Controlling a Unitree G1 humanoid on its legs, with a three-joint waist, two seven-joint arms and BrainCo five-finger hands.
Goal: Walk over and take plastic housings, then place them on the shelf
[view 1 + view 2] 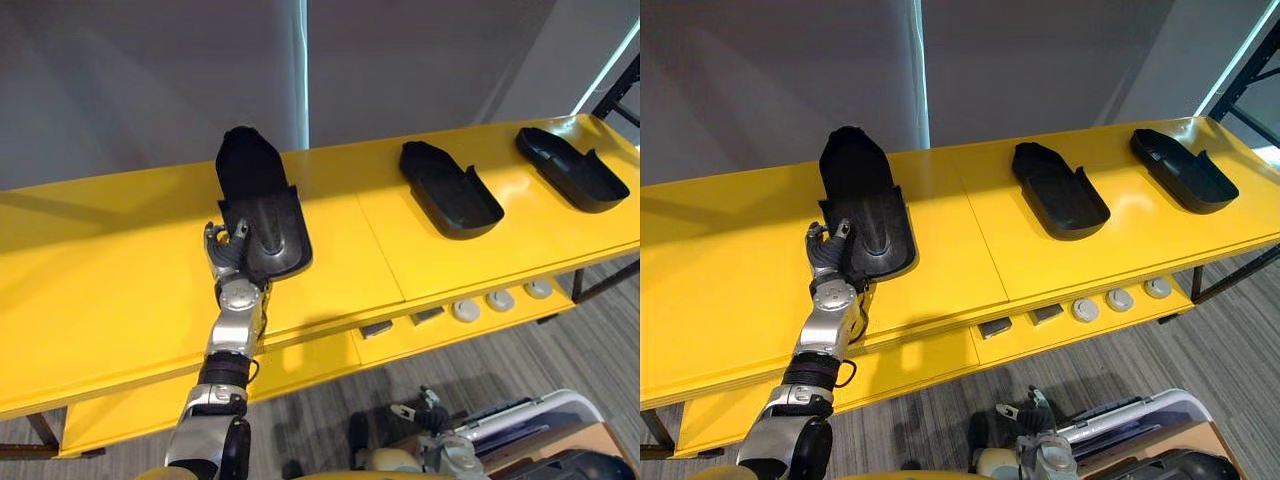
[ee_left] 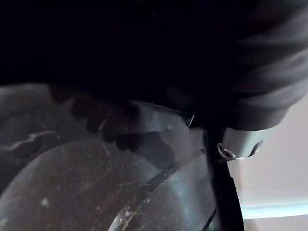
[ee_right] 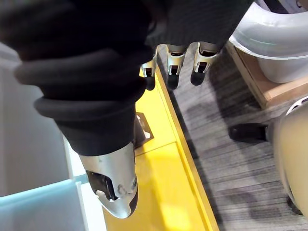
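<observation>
One housing (image 1: 258, 190) lies toward the shelf's (image 1: 100, 270) left end, its near rim pinched by my left hand (image 1: 225, 255) for control; my right hand (image 3: 113, 183) hangs slack and empty below the shelf.

No legible text or signs

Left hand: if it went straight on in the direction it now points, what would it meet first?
The black plastic housing, which the left hand grips at its near end on the yellow shelf. Past the housing, probably the grey wall, though depth is unclear.
</observation>
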